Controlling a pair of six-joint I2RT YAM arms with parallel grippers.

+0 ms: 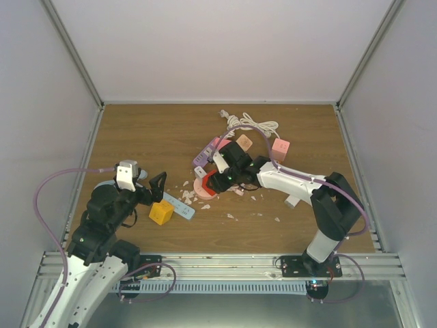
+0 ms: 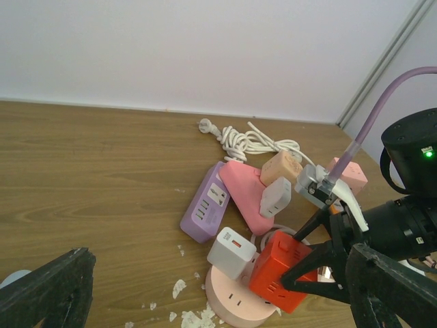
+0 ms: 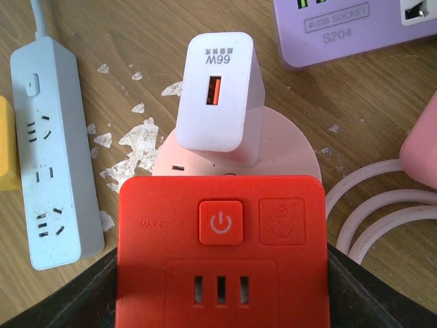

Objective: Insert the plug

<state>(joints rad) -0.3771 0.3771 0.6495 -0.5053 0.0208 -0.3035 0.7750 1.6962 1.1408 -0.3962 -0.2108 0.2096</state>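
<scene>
My right gripper (image 1: 217,181) is shut on a red cube socket adapter (image 3: 222,225), with its dark fingers (image 3: 382,294) on both sides of it. The adapter sits at the edge of a round pink power strip (image 3: 287,150), low over it or on it; I cannot tell which. A white 66W charger (image 3: 218,92) stands on the same pink strip, just beyond the red adapter. The left wrist view shows the red adapter (image 2: 287,266) tilted beside the charger (image 2: 232,251). My left gripper (image 1: 157,186) is open and empty, left of the pile.
A yellow cube (image 1: 162,212) and a light blue power strip (image 1: 181,205) lie by the left gripper. A purple strip (image 2: 205,205), a pink strip (image 2: 249,195), a peach cube (image 2: 281,166), a pink cube (image 1: 280,148) and a coiled white cord (image 1: 249,124) lie behind. White crumbs (image 1: 188,195) litter the table.
</scene>
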